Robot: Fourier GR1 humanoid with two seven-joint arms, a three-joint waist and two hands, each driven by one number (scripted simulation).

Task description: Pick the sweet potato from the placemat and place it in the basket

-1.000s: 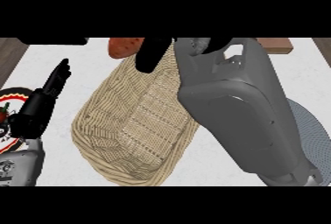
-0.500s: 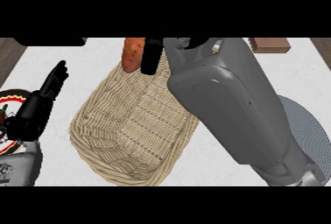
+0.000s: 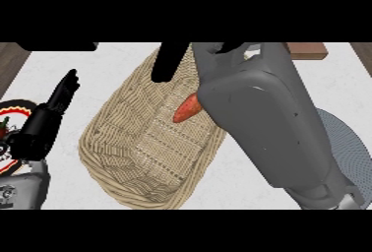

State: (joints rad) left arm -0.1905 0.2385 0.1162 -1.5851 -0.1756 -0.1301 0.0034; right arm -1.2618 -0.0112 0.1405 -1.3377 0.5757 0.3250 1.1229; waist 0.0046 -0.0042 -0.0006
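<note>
Fingers of the right hand (image 3: 169,61) hang straight and empty over the basket (image 3: 131,142); the sweet potato (image 3: 187,108) lies inside against the wall, beside the forearm. It looks stiff, fairly light and smooth-skinned, best pinched across its thicker middle. The left hand (image 3: 52,115) rests open at the view's left, above a patterned plate (image 3: 11,123); a grey placemat (image 3: 347,147) shows on the tabletop (image 3: 102,64).
</note>
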